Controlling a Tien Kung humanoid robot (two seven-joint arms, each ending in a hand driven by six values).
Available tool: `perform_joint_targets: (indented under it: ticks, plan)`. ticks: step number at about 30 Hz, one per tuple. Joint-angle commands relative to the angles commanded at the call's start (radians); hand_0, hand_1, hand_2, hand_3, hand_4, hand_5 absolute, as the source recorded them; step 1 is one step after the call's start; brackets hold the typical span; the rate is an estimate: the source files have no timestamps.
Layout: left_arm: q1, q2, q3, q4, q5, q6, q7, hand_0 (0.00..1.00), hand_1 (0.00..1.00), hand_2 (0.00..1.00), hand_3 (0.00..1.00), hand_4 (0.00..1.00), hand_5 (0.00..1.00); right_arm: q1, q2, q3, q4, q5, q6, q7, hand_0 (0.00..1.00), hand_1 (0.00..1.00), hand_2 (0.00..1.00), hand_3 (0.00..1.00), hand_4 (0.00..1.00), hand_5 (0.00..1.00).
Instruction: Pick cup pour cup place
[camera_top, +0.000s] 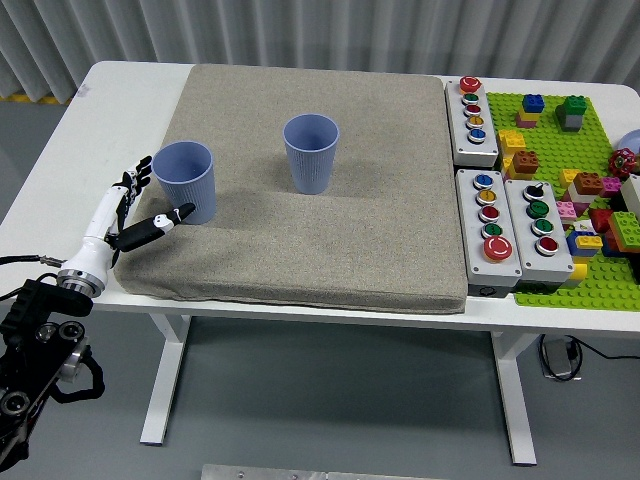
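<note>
The pick step is being approached, as judged from the layout; nothing is being held yet. The left hand (128, 208) is being presented at the left edge of the grey mat (330, 240), just beside the near-left blue cup (185, 181), w/ thumb pointing toward the cup's base and the other fingers (132, 180) spread upward along its left side. Fingers are wide, relaxed, gripping nothing; whether a fingertip is touching the cup wall cannot be told. The forearm is being angled up from the lower-left corner, wrist low near the table (130, 95) edge.

The cup is standing upright on the mat, open end up; contents can't be seen. A second blue cup (311, 152) is standing upright further in, toward the mat's centre, well apart from the hand; probably the pour target.

Next move, as judged: the hand is to be brought round the cup's wall, thumb on the near side and fingers on the far side, then closed gently so the cup isn't tipped or crushed.

The right arm isn't in view.
</note>
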Motion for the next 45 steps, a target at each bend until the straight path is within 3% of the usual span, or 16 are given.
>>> perform_joint_targets:
  ticks: [45]
  plan:
    - [-0.140,-0.026,0.086,0.133,0.006,0.009,-0.006,0.997,0.980,0.998,0.998,0.998,0.444,0.017,-0.002,0.008,0.000,-0.016,0.005,-0.001,0.693,0.662,0.609,0.611,0.002,0.342]
